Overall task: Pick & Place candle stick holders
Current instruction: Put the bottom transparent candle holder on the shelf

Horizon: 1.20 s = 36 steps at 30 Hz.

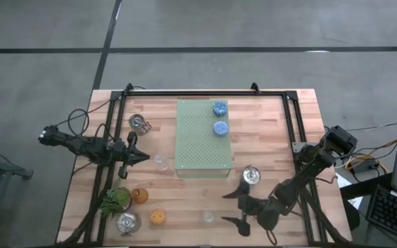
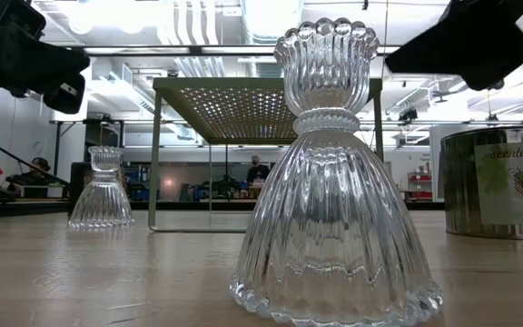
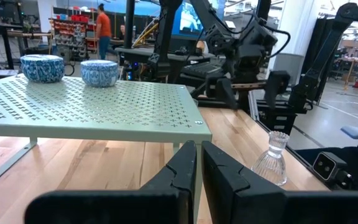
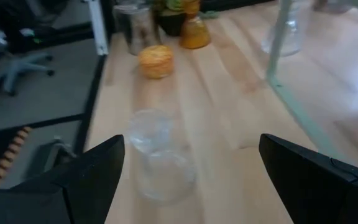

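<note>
Your right gripper, jaws spread wide and holding nothing, sits lower right beside the clear glass holder; your left gripper is pinched closed at centre left; two blue holders rest on the green board.

Two dark, near-black arms are seen from above, each built of slim tubular links joined by thicker rounded joints. The left arm is trailed by a thin black cable looping near its rear end. The right arm is topped by a bulkier, boxy joint housing with a lighter grey face. Each arm is ended by a claw with two flat, tapering black fingers. On the left claw, the fingers are shown as matte black wedges with angular, stepped edges. On the right claw, the fingers are seen as broad, smooth, dark blades with plain surfaces.
</note>
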Tool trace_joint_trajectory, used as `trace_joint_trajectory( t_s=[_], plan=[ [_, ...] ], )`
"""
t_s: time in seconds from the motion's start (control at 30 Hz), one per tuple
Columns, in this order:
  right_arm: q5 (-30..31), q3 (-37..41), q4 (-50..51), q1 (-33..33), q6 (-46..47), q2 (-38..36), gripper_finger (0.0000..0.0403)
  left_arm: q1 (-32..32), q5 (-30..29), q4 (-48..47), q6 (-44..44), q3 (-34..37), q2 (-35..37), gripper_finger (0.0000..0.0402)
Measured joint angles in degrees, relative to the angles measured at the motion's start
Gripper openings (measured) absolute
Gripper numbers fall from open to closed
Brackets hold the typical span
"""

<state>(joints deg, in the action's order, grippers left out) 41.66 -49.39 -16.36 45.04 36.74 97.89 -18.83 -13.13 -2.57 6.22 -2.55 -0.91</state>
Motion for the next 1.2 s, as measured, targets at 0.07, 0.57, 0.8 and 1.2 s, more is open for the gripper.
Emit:
trace_joint_trajectory(
  t_s=[0.07,0.57,0.8,1.2],
  plan=[
    [-1.22,0.00,-1.03,-0.02,1.44,-0.02,0.0363,0.01,0.00,-0.01,0.02,0.00,0.00,0.0028],
    [-4.21,-16.79,19.53,-2.15,16.16,1.14,0.0363,0.02,0.01,0.04,0.00,0.00,-0.15,0.0028],
    [-4.19,-30.52,37.61,-3.54,28.04,7.19,0.0363,0.00,-0.01,0.04,0.01,0.00,-0.68,0.0028],
    [-7.44,-51.69,58.53,-5.35,40.44,22.45,0.0363,0.00,-0.01,0.02,0.00,0.00,-0.87,0.0028]
  ],
)
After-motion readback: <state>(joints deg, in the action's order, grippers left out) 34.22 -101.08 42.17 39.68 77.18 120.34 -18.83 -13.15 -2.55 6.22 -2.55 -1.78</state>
